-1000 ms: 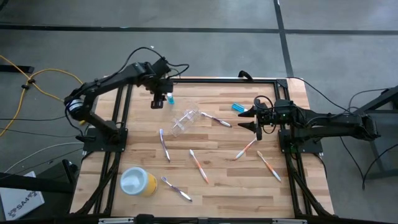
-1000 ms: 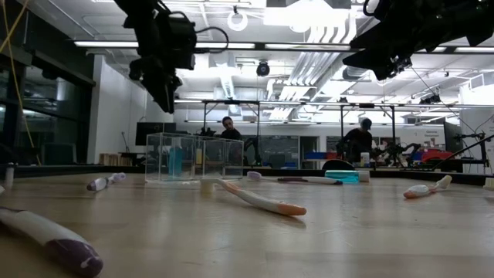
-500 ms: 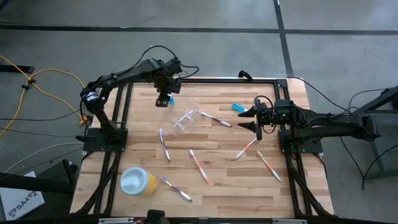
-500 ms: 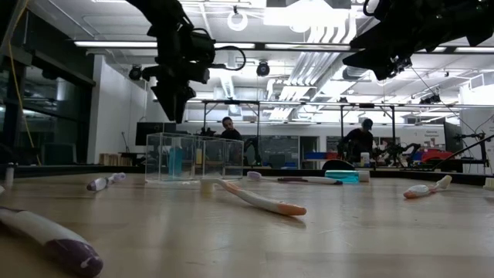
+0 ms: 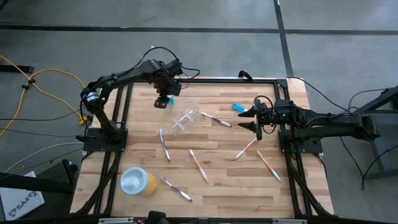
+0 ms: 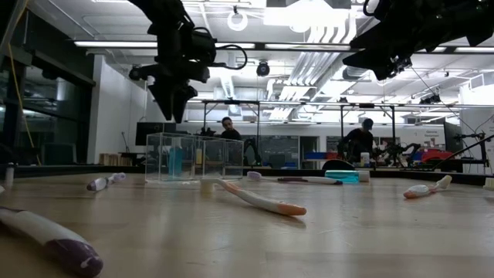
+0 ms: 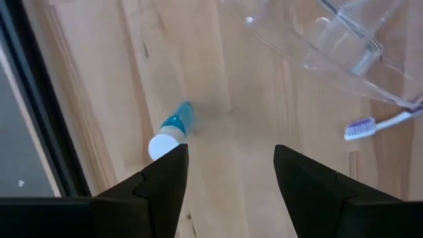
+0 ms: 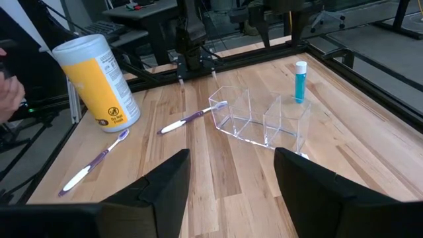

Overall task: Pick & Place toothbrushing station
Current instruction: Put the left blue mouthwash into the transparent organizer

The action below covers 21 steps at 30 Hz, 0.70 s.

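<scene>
L gripper [image 7: 228,165] open above tube [image 7: 170,129]

We see a table [image 5: 217,186] of pale wood planks in streaked light and tan bands, framed in black. The clear plastic cup [image 5: 185,120] is colourless. Just above it in the frame, a small tube [image 8: 301,82] is teal blue with a white cap; another blue tube [image 5: 237,107] lies toward the upper right. Toothbrushes show orange-and-white [image 5: 199,165] and purple-and-white [image 5: 176,188] handles. The larger cup [image 8: 98,82] is yellow with black print and a pale top.
</scene>
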Available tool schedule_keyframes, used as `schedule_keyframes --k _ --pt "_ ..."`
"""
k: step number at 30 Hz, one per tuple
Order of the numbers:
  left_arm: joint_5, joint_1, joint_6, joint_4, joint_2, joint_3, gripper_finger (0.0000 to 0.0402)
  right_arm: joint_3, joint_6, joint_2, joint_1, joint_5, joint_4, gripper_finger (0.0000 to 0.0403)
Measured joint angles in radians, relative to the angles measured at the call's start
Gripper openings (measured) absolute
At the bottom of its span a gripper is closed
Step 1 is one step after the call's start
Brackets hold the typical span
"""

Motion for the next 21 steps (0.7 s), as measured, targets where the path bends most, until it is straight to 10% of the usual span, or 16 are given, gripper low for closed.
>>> schedule_keyframes --k 21 --pt "0.03 0.082 -0.009 0.004 0.0 -0.003 0.0218 0.0 0.0 0.0 0.0 0.0 0.0 0.021"
